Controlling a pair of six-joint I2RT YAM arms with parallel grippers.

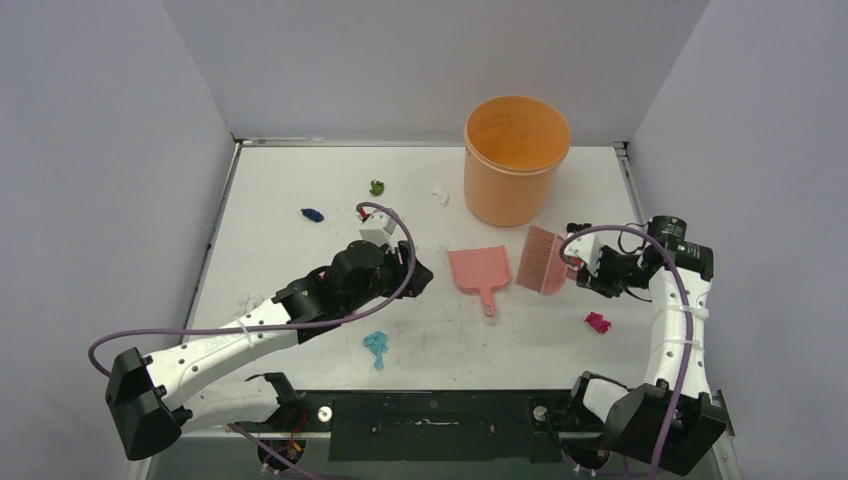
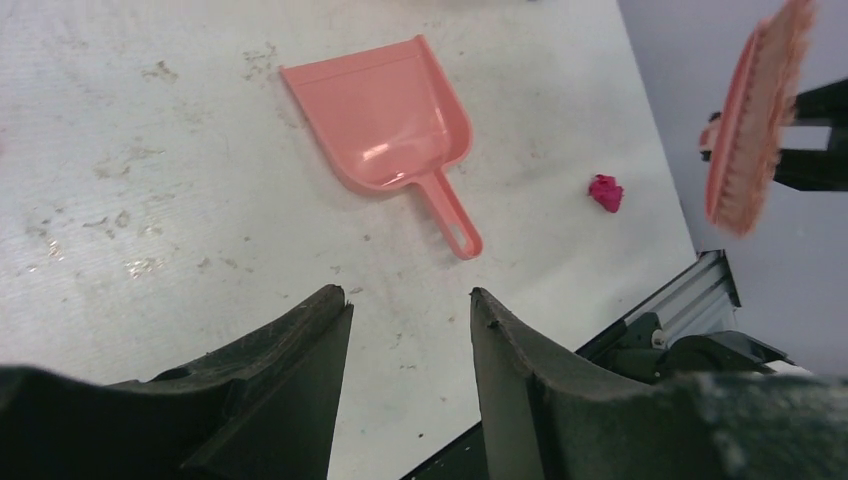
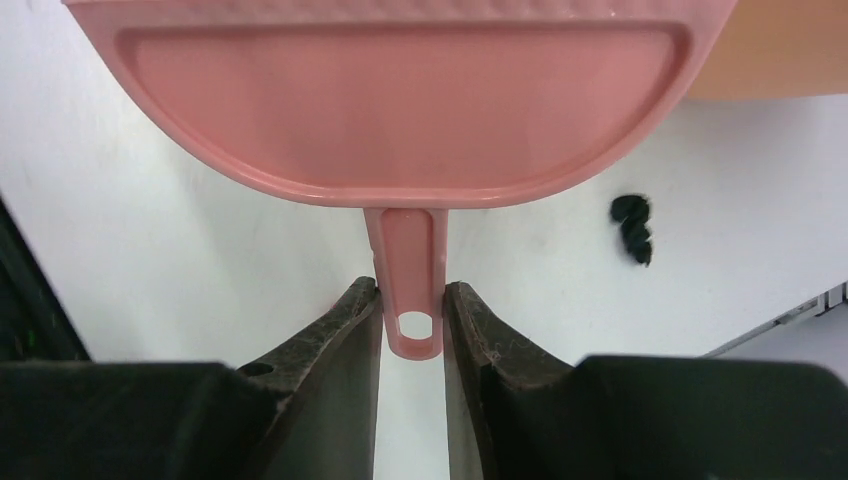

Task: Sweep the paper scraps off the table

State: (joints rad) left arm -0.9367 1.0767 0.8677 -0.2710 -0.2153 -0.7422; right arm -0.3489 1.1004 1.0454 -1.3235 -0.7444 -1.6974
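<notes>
Paper scraps lie scattered on the white table [image 1: 270, 260]: green [image 1: 377, 187], white [image 1: 439, 192], dark blue [image 1: 312, 214], cyan [image 1: 377, 345] and magenta [image 1: 597, 322]. The magenta scrap also shows in the left wrist view [image 2: 605, 192]. My right gripper [image 1: 582, 268] is shut on the handle [image 3: 411, 290] of the pink brush [image 1: 543, 258] and holds it above the table, right of the pink dustpan [image 1: 478, 268]. My left gripper [image 1: 420, 272] is open and empty, just left of the dustpan [image 2: 385, 120], which lies flat with its handle towards me.
An orange bucket [image 1: 515, 160] stands at the back right, behind the dustpan and brush. A dark wad [image 3: 632, 228] lies on the table beyond the brush in the right wrist view. Grey walls close in the table at the left, back and right.
</notes>
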